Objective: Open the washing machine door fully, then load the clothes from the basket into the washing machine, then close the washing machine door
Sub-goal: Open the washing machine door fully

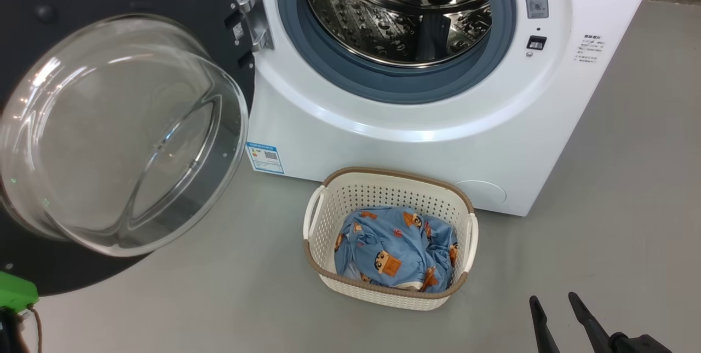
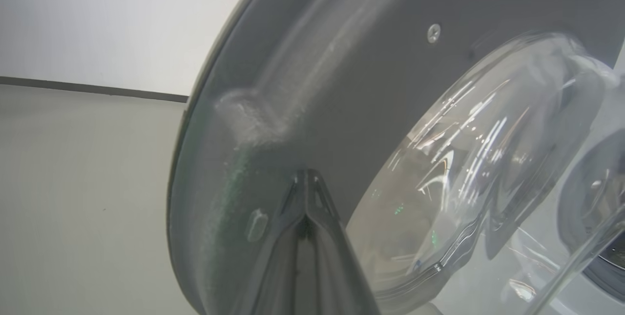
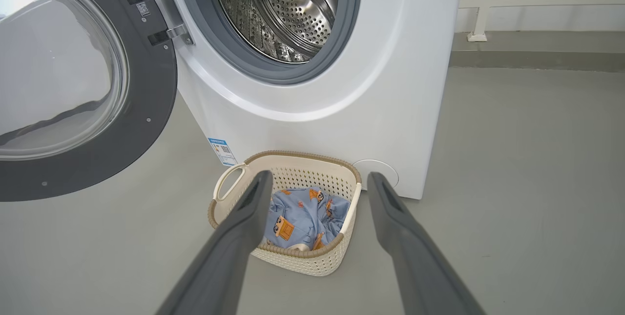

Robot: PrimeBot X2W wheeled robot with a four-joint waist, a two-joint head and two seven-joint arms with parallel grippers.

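Grey floor (image 1: 619,189) spreads wide right of the washing machine (image 1: 416,145) and round the basket (image 1: 391,172), which sits just before it holding the clothes (image 1: 394,249). The washing machine door (image 1: 120,134) stands swung out left. Left claw (image 2: 306,183) clenched by its dark rim; right claw (image 1: 554,309) released, near right.

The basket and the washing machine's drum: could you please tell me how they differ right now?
The basket is cream plastic; the drum is shiny steel. The basket holds the clothes; the drum shows none. The basket opens upward on the floor; the drum faces forward inside the washing machine. Both have perforated walls.
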